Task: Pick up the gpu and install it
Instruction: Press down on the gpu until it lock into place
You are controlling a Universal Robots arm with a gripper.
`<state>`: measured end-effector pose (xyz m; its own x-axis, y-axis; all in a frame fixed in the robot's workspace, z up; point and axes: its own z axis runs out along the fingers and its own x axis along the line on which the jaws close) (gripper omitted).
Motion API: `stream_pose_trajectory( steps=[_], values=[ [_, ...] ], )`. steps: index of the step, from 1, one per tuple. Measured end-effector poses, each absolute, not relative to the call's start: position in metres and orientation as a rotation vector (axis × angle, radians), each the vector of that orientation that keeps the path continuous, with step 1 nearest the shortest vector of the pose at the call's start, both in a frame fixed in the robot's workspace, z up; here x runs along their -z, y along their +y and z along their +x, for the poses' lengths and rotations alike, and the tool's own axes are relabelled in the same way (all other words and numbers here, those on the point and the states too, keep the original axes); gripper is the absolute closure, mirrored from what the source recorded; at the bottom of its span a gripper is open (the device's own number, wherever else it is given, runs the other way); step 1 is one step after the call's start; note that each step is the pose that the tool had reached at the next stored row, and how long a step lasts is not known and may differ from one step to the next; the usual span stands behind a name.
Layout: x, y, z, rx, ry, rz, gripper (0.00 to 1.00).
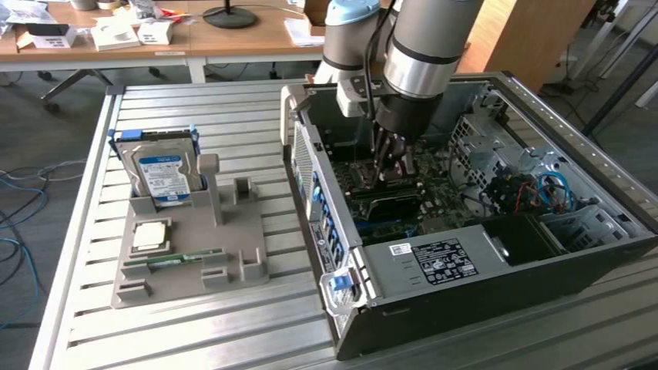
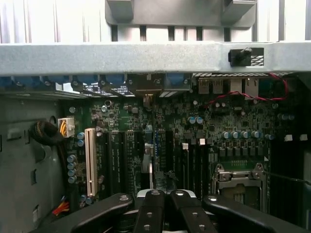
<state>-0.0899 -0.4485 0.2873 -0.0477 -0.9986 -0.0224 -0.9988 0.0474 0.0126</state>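
Exterior view's left: hard drive (image 1: 165,171) upright in grey holder (image 1: 190,254) on slatted worktop (image 1: 92,324) | centre: tool (image 1: 392,171) pressed together, lowered inside open computer case (image 1: 494,254) over motherboard (image 2: 194,141); gpu (image 2: 151,170) edge-on, thin, upright among the expansion slots at the fingertips; grip on it unclear

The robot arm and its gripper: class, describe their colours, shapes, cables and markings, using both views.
The arm is a thick grey cylinder ending in a polished silver band, with a light blue joint cap behind it. A black cable runs down alongside. The gripper is black, built of jointed link bars fastened with silver pins. No markings are legible.
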Motion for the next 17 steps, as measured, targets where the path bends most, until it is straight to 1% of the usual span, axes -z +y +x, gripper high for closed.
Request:
stream_pose_trajectory(
  steps=[7,17],
  values=[
    [-0.2873,-0.4485,-0.0898,-0.013,2.249,-2.154,0.89],
    [-0.2874,-0.4486,-0.0876,-0.015,2.246,-2.154,0.89]
  ],
)
